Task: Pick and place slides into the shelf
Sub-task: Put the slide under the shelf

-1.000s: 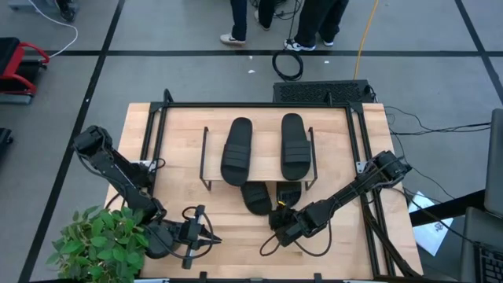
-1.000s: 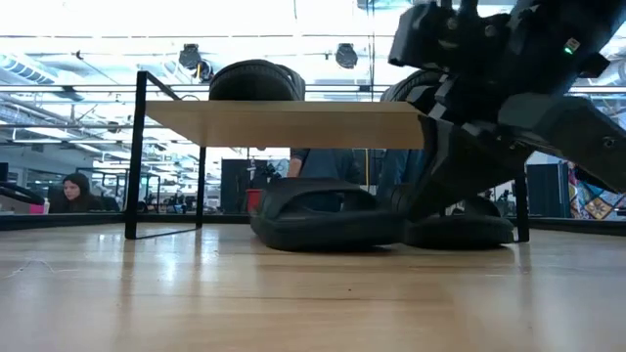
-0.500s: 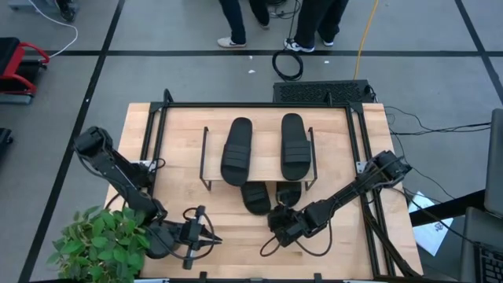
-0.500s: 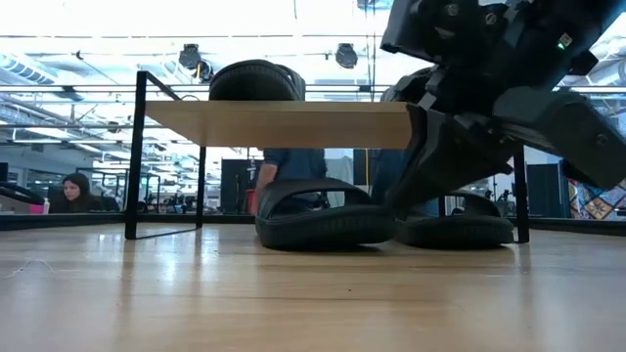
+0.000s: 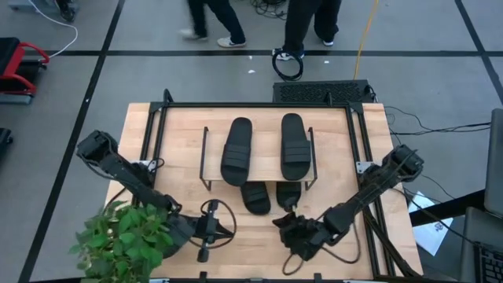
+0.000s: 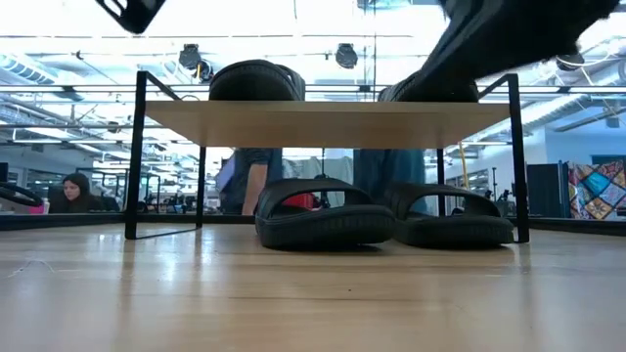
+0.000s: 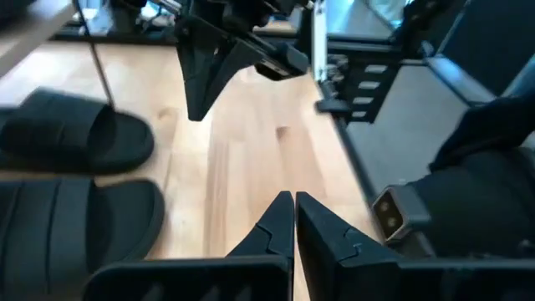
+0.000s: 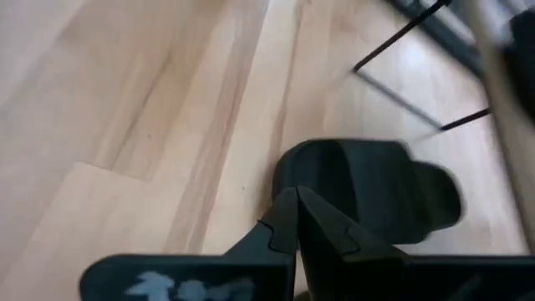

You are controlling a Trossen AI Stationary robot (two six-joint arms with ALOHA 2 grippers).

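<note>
The shelf (image 5: 259, 135) stands mid-table, and two black slides (image 5: 236, 151) (image 5: 295, 146) lie on its wooden top board (image 6: 293, 123). Two more slides (image 6: 325, 216) (image 6: 455, 217) rest sole-down on the table under it, their near ends (image 5: 255, 198) (image 5: 288, 193) sticking out. My right gripper (image 5: 283, 224) (image 8: 294, 197) is shut and hangs above the table, just near of those slides. My left gripper (image 5: 222, 229) (image 7: 292, 201) is shut too, left of the right one, pointing toward it. In the left wrist view the two lower slides (image 7: 75, 138) (image 7: 67, 226) lie off to one side.
A black metal frame (image 5: 157, 126) runs around the table's far half. A green plant (image 5: 126, 244) sits at the near left corner beside my left arm. Bare wood lies near of the shelf, and people walk beyond the far edge (image 5: 204, 20).
My right gripper has drawn back from the lower slides toward the near edge and risen, clearing the low view of them. My left gripper has moved right toward the table's middle, and the plant's leaves have shifted right with the arm. All the slides stayed put.
</note>
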